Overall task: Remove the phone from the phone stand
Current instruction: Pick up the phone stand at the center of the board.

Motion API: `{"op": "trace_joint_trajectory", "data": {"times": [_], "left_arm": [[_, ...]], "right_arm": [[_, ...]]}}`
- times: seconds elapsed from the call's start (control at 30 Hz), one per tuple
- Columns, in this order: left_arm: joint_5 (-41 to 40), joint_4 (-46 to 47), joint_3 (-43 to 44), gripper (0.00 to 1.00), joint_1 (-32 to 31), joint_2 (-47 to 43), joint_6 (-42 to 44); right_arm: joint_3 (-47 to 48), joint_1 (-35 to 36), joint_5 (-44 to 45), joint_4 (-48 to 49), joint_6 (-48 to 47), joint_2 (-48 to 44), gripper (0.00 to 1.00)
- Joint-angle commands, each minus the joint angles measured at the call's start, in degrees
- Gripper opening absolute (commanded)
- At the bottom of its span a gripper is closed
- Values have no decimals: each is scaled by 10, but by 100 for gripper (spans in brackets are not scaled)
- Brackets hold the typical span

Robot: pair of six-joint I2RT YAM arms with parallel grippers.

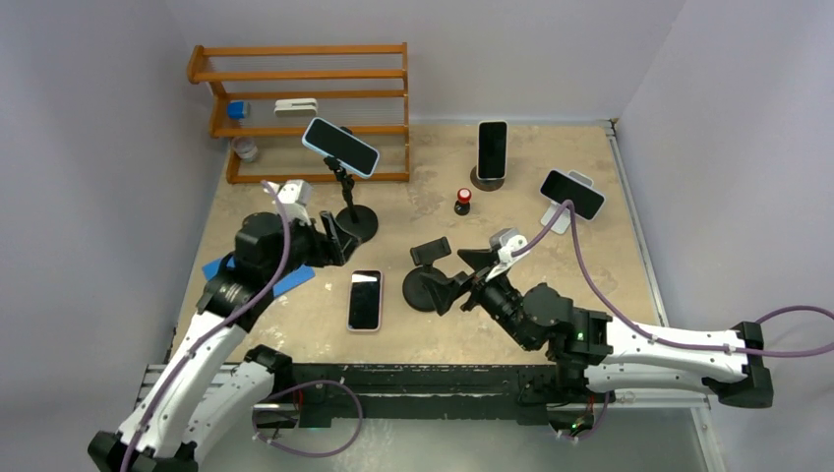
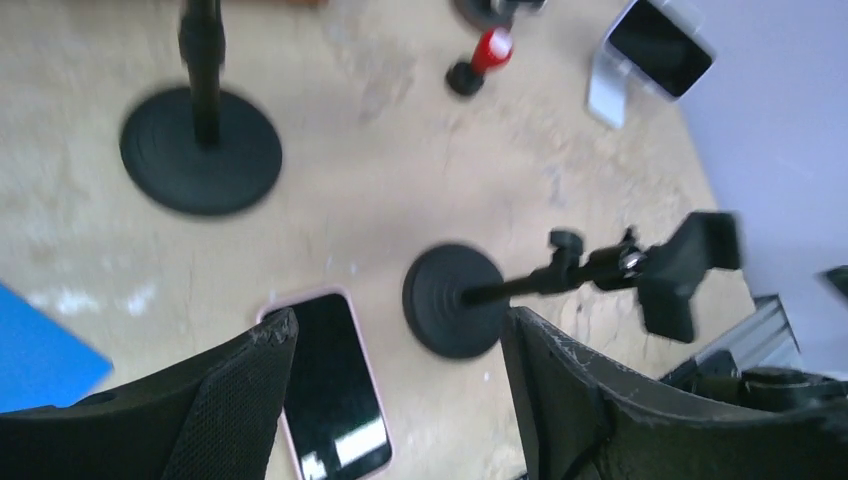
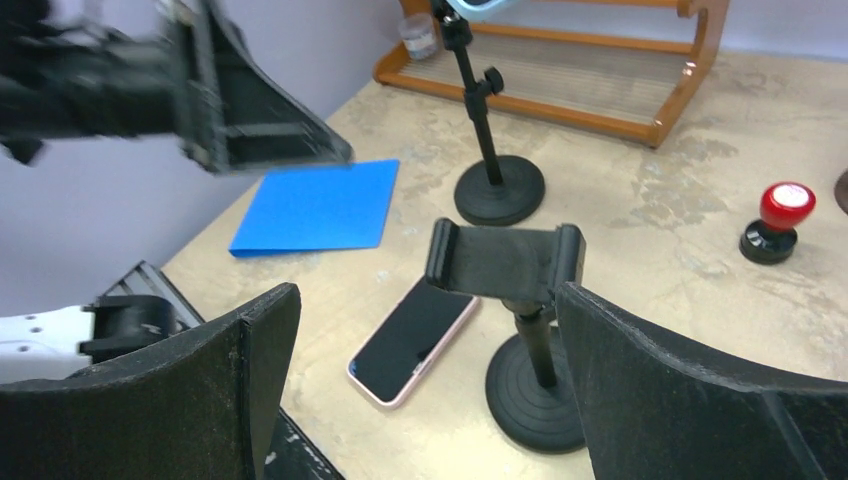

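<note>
Top external view: the pink-cased phone (image 1: 364,300) is seen lying flat on the worktop (image 1: 413,197), screen up, out of the black phone stand (image 1: 425,287) that is set just to its right. Its long axis is laid from the near edge toward the far edge, tipped only slightly off square; which end is the top cannot be told. Nothing is held in the stand's clamp (image 1: 431,251).

The left pincer (image 1: 339,239) is held beyond the phone's far end, close to the base of a taller stand (image 1: 352,221) by which a blue-cased phone (image 1: 339,146) is carried. Its fingers are parted fairly wide and nothing is gripped. In the left wrist view the phone and the stand's round base are seen below the gap.

The right pincer (image 1: 454,277) is spread to its widest, just beside the phone stand, and nothing is held by it. A blue sheet (image 1: 295,278) is seen partly covered by the left arm.
</note>
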Motion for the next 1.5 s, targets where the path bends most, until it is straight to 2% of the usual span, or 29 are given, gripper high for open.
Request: {"op": "trace_joint_trajectory", "data": {"times": [0.0, 0.27, 0.43, 0.53, 0.6, 0.67, 0.8, 0.87, 1.1, 1.33, 1.47], "left_arm": [[-34, 118, 23, 73, 0, -42, 86], [-100, 260, -10, 73, 0, -70, 136], [-90, 299, -57, 70, 0, -127, 126], [-56, 291, -73, 69, -1, -177, 136], [-59, 282, -82, 69, -8, -208, 140], [-74, 281, -88, 69, -24, -225, 149], [-96, 272, -78, 69, -37, -214, 155], [-101, 248, -71, 68, -41, -209, 151], [-119, 250, -75, 68, -54, -221, 153], [-126, 247, -74, 68, -61, -224, 154], [-129, 246, -75, 68, -65, -224, 154]], "right_arm": [[-15, 3, 44, 49, 20, 0, 99], [-85, 3, 48, 73, 78, -31, 98], [-139, 2, 40, 127, 100, 12, 97], [-157, 2, 49, 188, 92, 64, 96], [-175, 2, 56, 261, 66, 98, 96], [-176, 0, 64, 289, 57, 133, 96], [-151, -35, 84, 283, 77, 205, 89], [-155, -37, 94, 311, 70, 223, 87], [-183, -68, 82, 435, 29, 274, 81], [-186, -98, 68, 519, 8, 338, 72], [-181, -99, 66, 560, -8, 366, 70]]}}
